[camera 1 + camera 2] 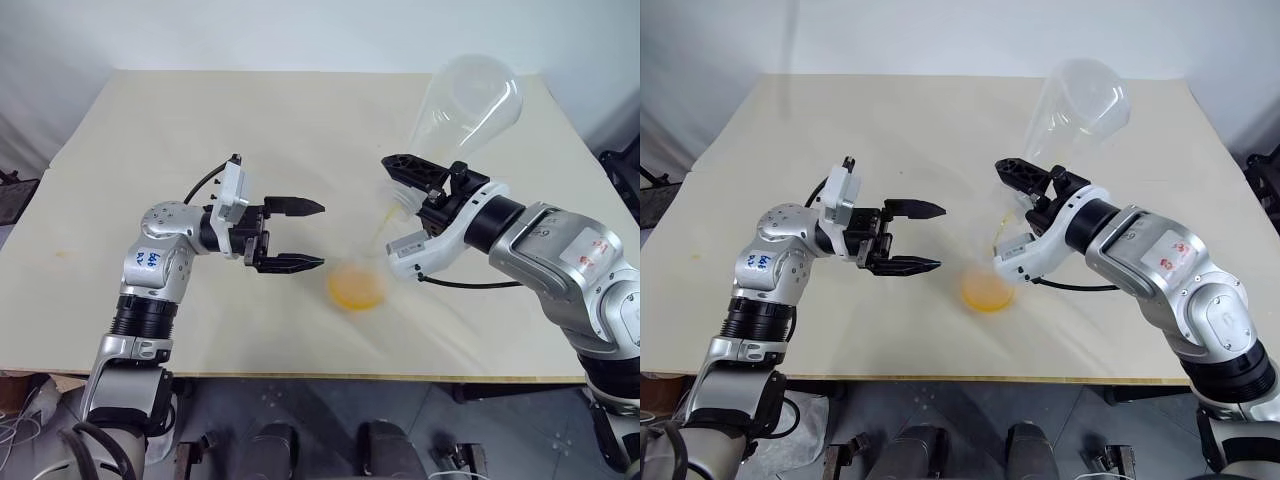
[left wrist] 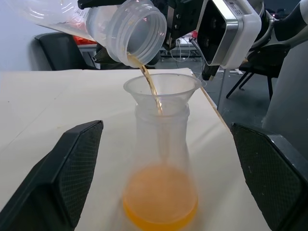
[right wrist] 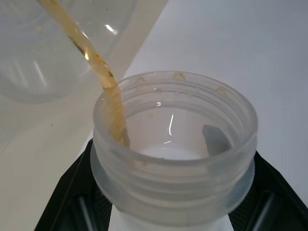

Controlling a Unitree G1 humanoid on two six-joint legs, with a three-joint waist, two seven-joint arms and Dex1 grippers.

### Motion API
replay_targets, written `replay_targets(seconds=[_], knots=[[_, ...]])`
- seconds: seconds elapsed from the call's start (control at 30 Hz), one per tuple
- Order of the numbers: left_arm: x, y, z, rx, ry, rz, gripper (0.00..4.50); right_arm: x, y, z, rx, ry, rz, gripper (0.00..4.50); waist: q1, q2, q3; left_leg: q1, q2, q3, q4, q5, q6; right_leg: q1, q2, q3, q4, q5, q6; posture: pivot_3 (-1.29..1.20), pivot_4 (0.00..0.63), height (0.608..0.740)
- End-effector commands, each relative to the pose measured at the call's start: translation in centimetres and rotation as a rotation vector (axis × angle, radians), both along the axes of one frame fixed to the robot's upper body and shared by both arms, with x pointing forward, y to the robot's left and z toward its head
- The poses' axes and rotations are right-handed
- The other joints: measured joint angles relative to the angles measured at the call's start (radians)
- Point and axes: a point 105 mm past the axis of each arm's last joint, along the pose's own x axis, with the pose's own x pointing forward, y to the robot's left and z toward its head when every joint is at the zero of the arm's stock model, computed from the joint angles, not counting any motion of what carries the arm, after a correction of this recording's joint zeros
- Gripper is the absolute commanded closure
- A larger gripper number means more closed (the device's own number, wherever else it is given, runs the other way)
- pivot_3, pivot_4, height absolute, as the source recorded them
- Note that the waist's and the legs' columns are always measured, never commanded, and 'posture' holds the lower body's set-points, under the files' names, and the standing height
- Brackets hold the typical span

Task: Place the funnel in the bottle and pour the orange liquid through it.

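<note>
A pale wooden table [image 1: 200, 110] seen from above, with two robot arms reaching over it. Near the front middle of the table stands the bottle [image 2: 160, 183], a small clear flask with a flared base and straight neck. The funnel [image 2: 161, 89] sits upright in its neck, its clear cone resting on the rim. A layer of the orange liquid [image 2: 160, 202] fills the bottom of the bottle.

The right hand [image 1: 410, 180] is clamped on the neck of the larger flask [image 1: 468, 100], a wide-based clear container. It holds this flask tipped over, base raised up and away, threaded mouth angled down just above the funnel. A thin orange stream runs from the lip of that mouth into the funnel's cone.

The left hand [image 1: 300, 235] hangs level just beside the bottle, on the robot's left. Its two black fingers [image 1: 296, 206] are spread wide, pointing toward the bottle without touching it, and grip nothing.
</note>
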Motion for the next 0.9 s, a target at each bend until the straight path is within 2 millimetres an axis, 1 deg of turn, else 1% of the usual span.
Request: replay_targets(seconds=[0.03, 0.4, 0.47, 0.6, 0.67, 0.8, 0.9], knots=[[-0.3, -0.1, 1.1, -0.008, -0.058, -0.009, 0.00, -0.4, -0.2, 1.8, 0.003, -0.079, 0.002, 2.03, 0.000, 0.000, 0.000, 0.000, 0.000, 0.000, 0.000, 0.000, 0.000, 0.000, 0.000, 0.000, 0.000, 0.000, 0.000, 0.00, 0.150, 0.740], [-0.2, -0.1, 1.3, -0.016, -0.058, -0.009, 0.00, -0.3, -0.3, 1.9, 0.017, -0.075, -0.005, 2.03, 0.000, 0.000, 0.000, 0.000, 0.000, 0.000, 0.000, 0.000, 0.000, 0.000, 0.000, 0.000, 0.000, 0.000, 0.000, 0.00, 0.150, 0.740], [-0.2, -0.1, 1.3, -0.016, -0.058, -0.008, 0.00, -0.2, -0.6, 2.1, 0.084, -0.048, -0.018, 2.03, 0.000, 0.000, 0.000, 0.000, 0.000, 0.000, 0.000, 0.000, 0.000, 0.000, 0.000, 0.000, 0.000, 0.000, 0.000, 0.00, 0.150, 0.740], [-0.1, -0.1, 1.2, -0.015, -0.057, -0.007, 0.00, -0.4, -0.8, 2.8, 0.276, 0.043, -0.015, 2.03, -0.001, 0.000, 0.000, 0.000, 0.000, 0.000, 0.000, 0.000, 0.000, 0.000, 0.000, 0.000, 0.000, 0.000, 0.000, 0.00, 0.150, 0.740], [-0.1, -0.1, 1.2, -0.015, -0.056, -0.005, 0.00, -0.5, -0.8, 2.7, 0.336, 0.101, -0.011, 2.03, -0.001, 0.000, 0.000, 0.000, 0.000, 0.000, 0.000, 0.000, 0.000, 0.000, 0.000, 0.000, 0.000, 0.000, 0.000, 0.00, 0.150, 0.740], [0.0, 0.0, 1.2, -0.016, -0.054, -0.001, 0.00, -0.9, -0.7, 2.2, 0.425, 0.197, 0.000, 2.03, 0.000, 0.000, 0.000, 0.000, 0.000, 0.000, 0.000, 0.000, 0.000, 0.000, 0.000, 0.000, 0.001, 0.000, 0.000, 0.00, 0.150, 0.740], [0.0, 0.0, 1.2, -0.016, -0.054, 0.002, 0.00, -1.2, -0.6, 2.0, 0.457, 0.233, 0.006, 2.03, 0.000, 0.000, 0.000, 0.000, 0.000, 0.000, 0.000, 0.000, 0.000, 0.000, 0.000, 0.000, 0.001, 0.000, 0.000, 0.00, 0.150, 0.740]])
